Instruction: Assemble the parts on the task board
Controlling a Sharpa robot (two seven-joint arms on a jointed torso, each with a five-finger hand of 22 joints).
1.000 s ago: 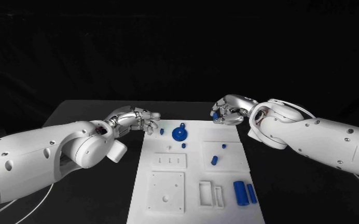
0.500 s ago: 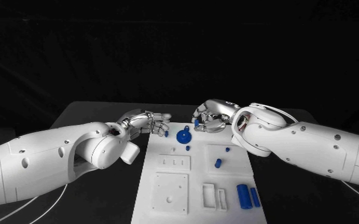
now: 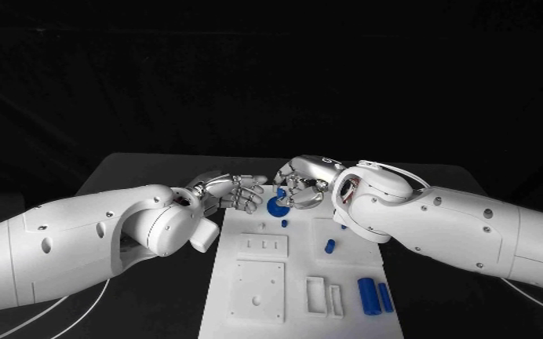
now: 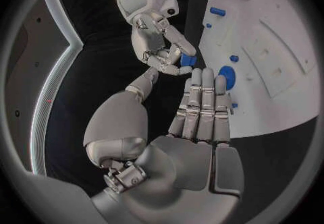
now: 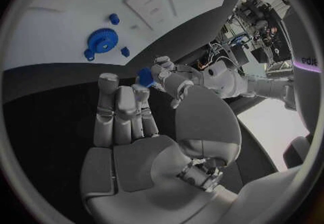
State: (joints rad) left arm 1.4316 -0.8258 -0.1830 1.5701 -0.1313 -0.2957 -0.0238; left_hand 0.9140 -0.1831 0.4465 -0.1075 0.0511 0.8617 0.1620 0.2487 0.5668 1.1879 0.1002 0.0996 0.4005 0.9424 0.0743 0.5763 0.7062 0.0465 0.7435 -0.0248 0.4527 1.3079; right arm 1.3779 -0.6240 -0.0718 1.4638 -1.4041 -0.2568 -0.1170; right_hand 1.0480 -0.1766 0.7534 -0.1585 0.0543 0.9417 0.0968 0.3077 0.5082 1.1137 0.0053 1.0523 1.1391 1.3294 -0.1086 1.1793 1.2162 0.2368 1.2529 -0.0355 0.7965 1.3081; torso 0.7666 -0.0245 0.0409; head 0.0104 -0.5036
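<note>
Right hand [image 3: 304, 183] pinches a small blue part [image 4: 188, 60] above the task board [image 3: 297, 264], near the empty left hand [image 3: 238, 192].

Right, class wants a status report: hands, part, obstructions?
Right hand pinches small blue part. Left hand open beside blue gear. Nothing between them.

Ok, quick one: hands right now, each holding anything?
Left hand: open, fingers straight, holding nothing.
Right hand: pinches a small blue part at its fingertips.
</note>
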